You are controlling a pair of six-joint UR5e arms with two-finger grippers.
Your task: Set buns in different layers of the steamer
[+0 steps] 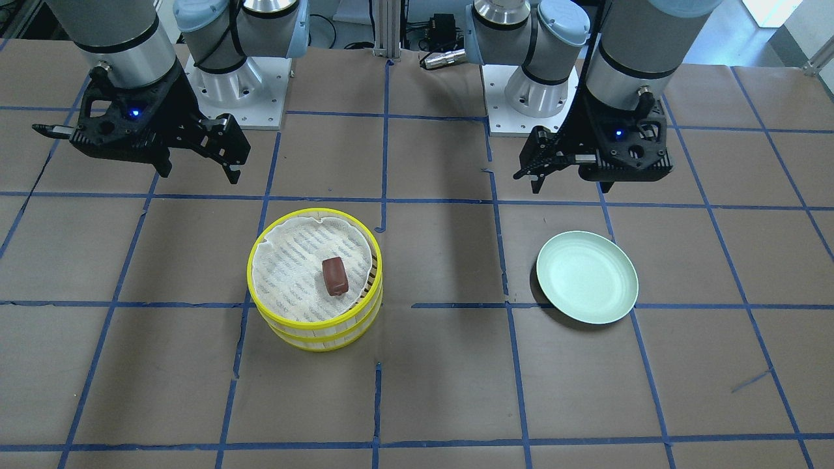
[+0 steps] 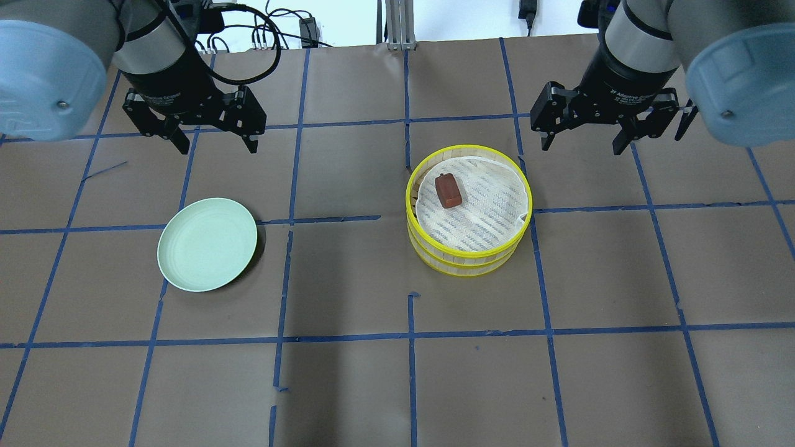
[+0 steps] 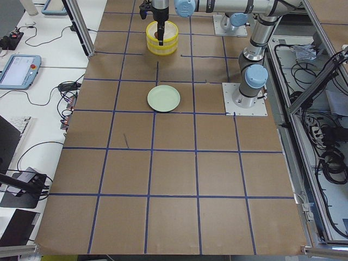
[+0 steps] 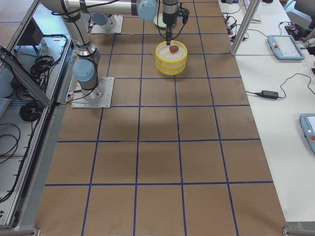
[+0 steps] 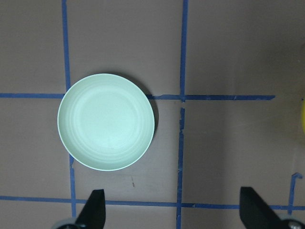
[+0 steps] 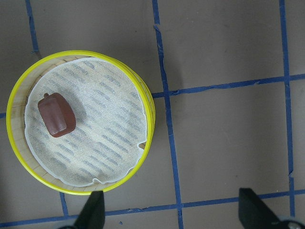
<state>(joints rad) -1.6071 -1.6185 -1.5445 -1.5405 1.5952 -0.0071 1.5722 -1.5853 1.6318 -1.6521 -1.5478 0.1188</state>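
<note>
Hovering wide open and empty, left gripper (image 2: 218, 148) and right gripper (image 2: 582, 148) could bump the stacked steamer trays (image 2: 467, 253), dislodging the reddish-brown bun (image 2: 448, 191).

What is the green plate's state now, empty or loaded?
Empty. The plate shows only bare green surface in the left wrist and overhead views; the brown bun lies on the top steamer tray's cloth.

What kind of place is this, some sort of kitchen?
Most likely a robotics lab, not a kitchen: the left arm and right arm are bolted to a table gridded with blue tape, with a control tablet and cables alongside.
</note>
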